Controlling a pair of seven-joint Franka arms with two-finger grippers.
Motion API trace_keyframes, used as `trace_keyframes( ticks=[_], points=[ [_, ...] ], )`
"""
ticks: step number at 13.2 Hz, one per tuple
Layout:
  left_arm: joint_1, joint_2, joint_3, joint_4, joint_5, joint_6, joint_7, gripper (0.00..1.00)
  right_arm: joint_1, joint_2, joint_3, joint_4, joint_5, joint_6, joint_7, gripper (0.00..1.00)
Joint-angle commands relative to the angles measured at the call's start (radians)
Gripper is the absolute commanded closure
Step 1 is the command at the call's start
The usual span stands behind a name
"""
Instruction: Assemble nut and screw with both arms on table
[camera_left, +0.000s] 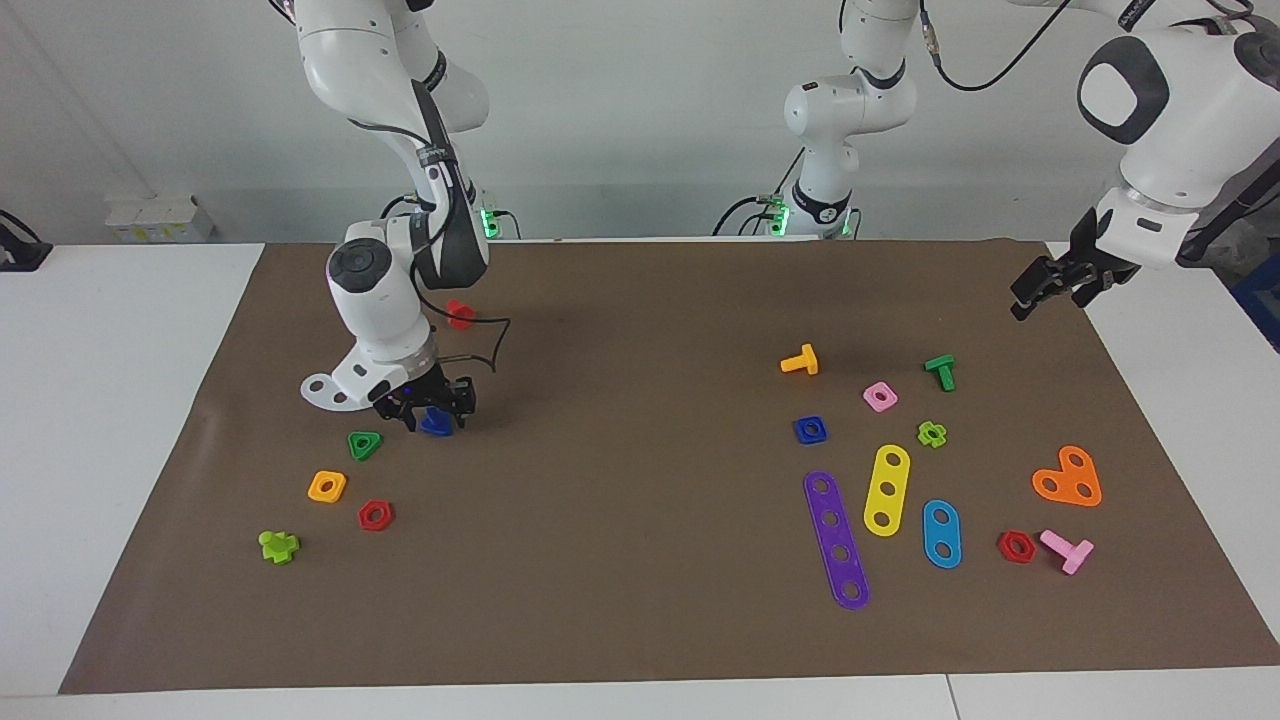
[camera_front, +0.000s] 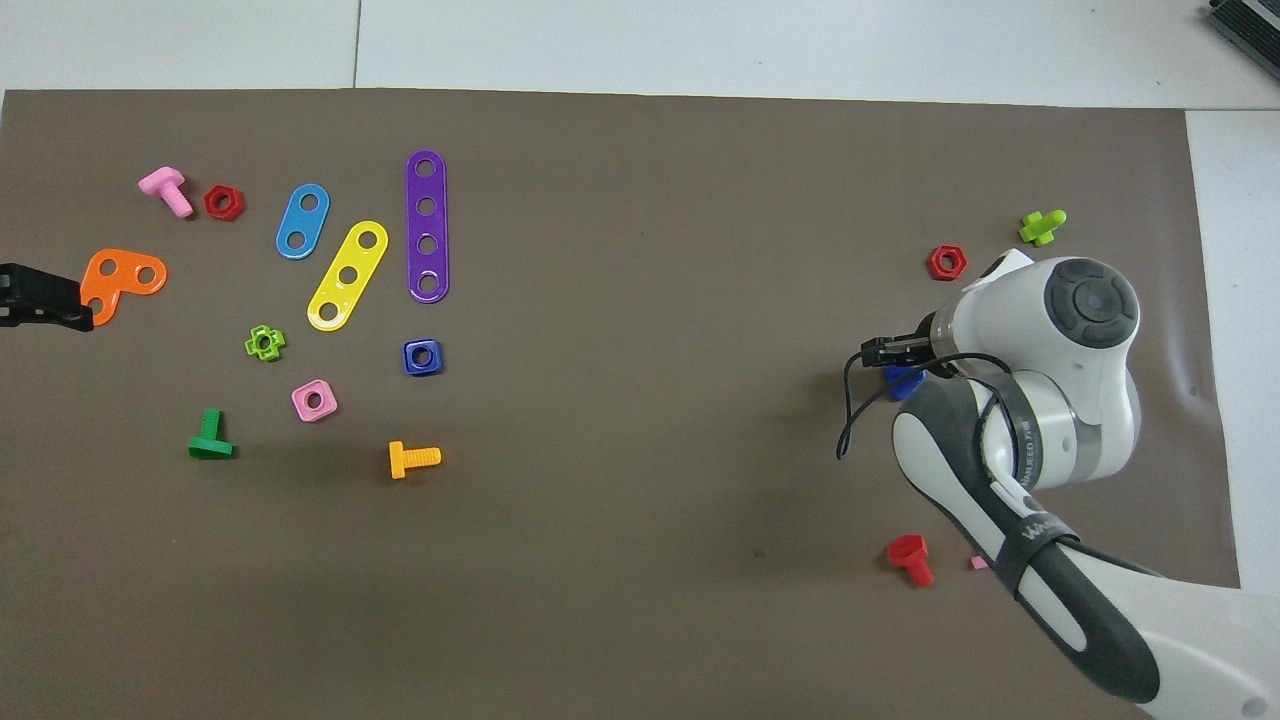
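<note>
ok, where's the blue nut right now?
The blue nut lies on the mat toward the left arm's end of the table, between the pink square nut and the purple strip, untouched by either gripper.

Bright, even light from above — soft faint shadows on the brown mat (camera_left: 640, 560), everything sharp, no glare.

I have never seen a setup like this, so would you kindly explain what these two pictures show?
Two white robot arms work at a table covered by a brown mat. One picture faces the robots; the other looks down from above them. Coloured toy nuts, bolts and strips lie scattered. The right claw is down at the mat around the blue screw; whether it grips it is unclear. The left claw waits, raised over the mat's edge by the orange plate. The blue nut lies untouched beside the pink nut.
</note>
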Motion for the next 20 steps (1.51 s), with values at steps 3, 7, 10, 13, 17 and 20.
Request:
trace_keyframes(
  ticks=[3,7,10,13,17,20],
  points=[
    [0.005,-0.030,-0.003,-0.035,0.019,0.021,-0.005,0.00,-0.001,-0.027,0.000,-0.039,0.007,0.019,-0.001,0.25],
    [0.005,-0.030,-0.003,-0.035,0.019,0.021,-0.005,0.00,-0.002,-0.031,0.000,-0.048,0.003,0.011,-0.038,0.25],
    [0.005,-0.030,-0.003,-0.035,0.019,0.021,-0.003,0.00,-0.002,-0.031,0.000,-0.048,0.003,0.008,-0.052,0.25],
    [0.005,-0.030,-0.003,-0.035,0.019,0.021,-0.005,0.00,-0.002,-0.039,0.000,-0.062,0.003,0.002,-0.052,0.37],
    [0.005,-0.030,-0.003,-0.035,0.019,0.021,-0.005,0.00,-0.002,-0.050,0.000,-0.063,0.003,-0.024,-0.072,0.80],
    [0.005,-0.030,-0.003,-0.035,0.019,0.021,-0.005,0.00,-0.013,-0.057,0.000,-0.062,0.003,-0.024,-0.105,1.00]
  ],
)
